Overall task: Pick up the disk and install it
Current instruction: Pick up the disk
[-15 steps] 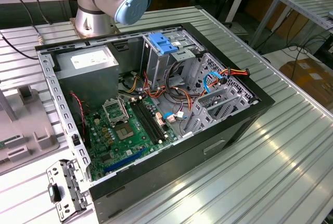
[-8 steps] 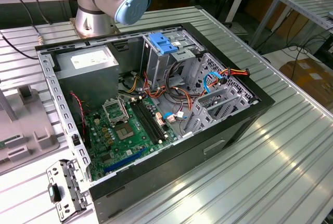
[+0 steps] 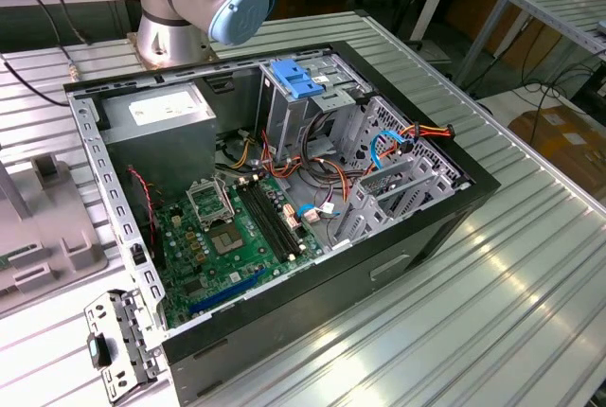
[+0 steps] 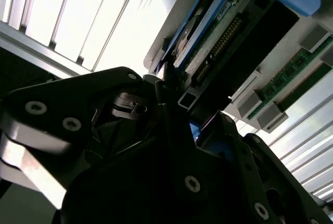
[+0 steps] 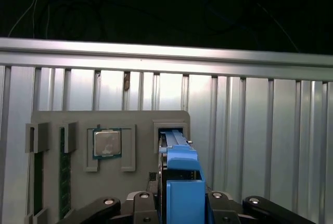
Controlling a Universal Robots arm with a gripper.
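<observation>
The disk (image 5: pixel 181 174) stands on edge in a slot of a grey holder tray (image 5: pixel 140 117), its blue plastic rail facing the first wrist view. In the second wrist view the disk (image 4: pixel 218 39) shows its dark body, circuit board and blue rails. My gripper (image 5: pixel 182 199) sits over it with a black finger pressed to each side of the disk, so it looks shut on it. The gripper (image 4: pixel 195 126) shows as dark linkages in the second wrist view.
A processor chip (image 5: pixel 107 142) and memory sticks (image 5: pixel 64 174) lie in the same tray. The exterior view shows the open computer case (image 3: pixel 454 203) with its motherboard (image 3: pixel 237 232), a metal drive cage topped by a blue latch (image 3: pixel 296 78), a grey power-supply box (image 3: pixel 161 128), loose cables and the arm's base (image 3: pixel 189 9).
</observation>
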